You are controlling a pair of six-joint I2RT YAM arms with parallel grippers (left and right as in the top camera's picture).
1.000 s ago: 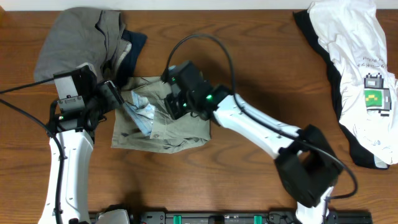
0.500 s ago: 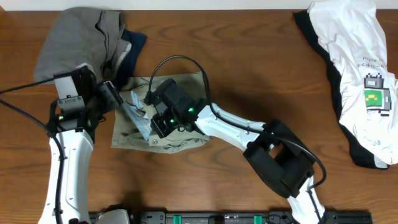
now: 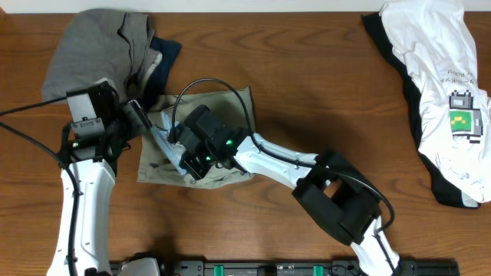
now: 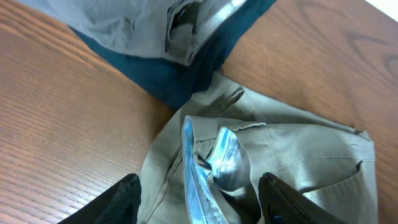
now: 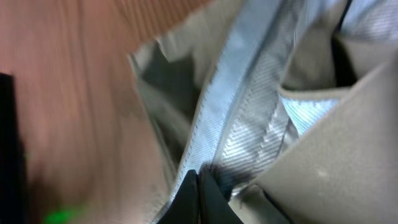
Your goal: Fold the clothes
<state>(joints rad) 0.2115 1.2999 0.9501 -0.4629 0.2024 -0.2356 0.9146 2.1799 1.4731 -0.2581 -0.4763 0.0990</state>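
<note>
left of the desk's (image 3: 322, 69) middle, the khaki shorts (image 3: 157, 165) lie rumpled, with part of them doubled over so that the pale, shiny lining (image 3: 170, 136) shows on top. the right gripper (image 3: 188, 159) is down on that heap. its arm reaches in from the front right of the desk, and its jaws are pinched tight together. in the right wrist view the dark fingertips (image 5: 208, 205) meet with no gap, and a strip of woven lining runs straight down into them, but they hold none of it. the wood beside it is blurred there.

the left gripper (image 3: 144, 116) hangs well above the shorts' back left corner. its jaws stand well apart and there is nothing between them. its own camera shows the two black fingers (image 4: 121, 199) at either side of the frame, with the upturned lining and the khaki cloth below them. they do not touch the fabric.

towards the back left corner of the desk a grey garment (image 3: 88, 54) sits in a loose pile. a navy piece (image 3: 167, 55) pokes out from under its right side and reaches the back edge of the shorts. far off at the back right corner lies a white tee (image 3: 430, 54) with a small green print. it is spread along the right edge, and a black piece (image 3: 443, 188) shows from under its borders.
</note>
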